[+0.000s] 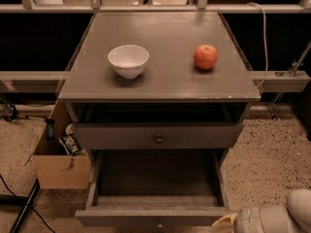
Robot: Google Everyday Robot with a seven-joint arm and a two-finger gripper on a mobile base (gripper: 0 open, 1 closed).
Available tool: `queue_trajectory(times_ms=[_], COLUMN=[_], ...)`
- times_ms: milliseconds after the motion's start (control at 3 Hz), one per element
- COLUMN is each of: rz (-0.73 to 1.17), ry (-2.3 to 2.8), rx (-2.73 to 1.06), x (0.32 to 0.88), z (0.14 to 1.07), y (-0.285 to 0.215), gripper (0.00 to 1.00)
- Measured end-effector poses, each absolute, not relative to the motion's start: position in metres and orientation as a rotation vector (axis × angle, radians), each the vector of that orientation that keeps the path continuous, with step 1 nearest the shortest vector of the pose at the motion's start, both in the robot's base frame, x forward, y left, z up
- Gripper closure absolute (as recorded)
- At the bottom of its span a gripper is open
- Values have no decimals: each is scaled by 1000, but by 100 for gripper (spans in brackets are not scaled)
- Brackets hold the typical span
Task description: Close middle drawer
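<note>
The middle drawer (155, 215) is pulled far out at the bottom of the grey-brown cabinet. Its deep plain box is empty, and its front with a small dark knob (159, 224) sits at the lower edge of the view. Above it, a shorter drawer (158, 136) with its own knob stands only slightly out. My gripper (224, 224) is at the bottom right, right beside the right front corner of the middle drawer's front. Only its tan tip and the white arm (272, 217) behind it show.
A white bowl (128, 59) and a red apple (205, 57) sit on the cabinet top (160, 84). A cardboard box (60, 166) with bottles stands on the floor against the cabinet's left side. Black cables (19, 205) lie at the lower left, and a white cable (265, 38) hangs at the right.
</note>
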State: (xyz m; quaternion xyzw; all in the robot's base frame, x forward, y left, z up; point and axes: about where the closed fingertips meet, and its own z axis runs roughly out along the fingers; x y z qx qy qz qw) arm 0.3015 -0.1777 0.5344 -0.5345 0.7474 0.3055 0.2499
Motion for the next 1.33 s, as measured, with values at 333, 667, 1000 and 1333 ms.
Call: queue_trajectory(times_ms=[333,667,1000,1333], rz=[818,856,891,911], ry=[2033,2050,2088,2111], rx=[-1475,-1470,-1438,-1414], x=[302,314,329,333], z=[534,510,473,452], y=[-170,-150,-137,-132], gripper=[100,100,100,100])
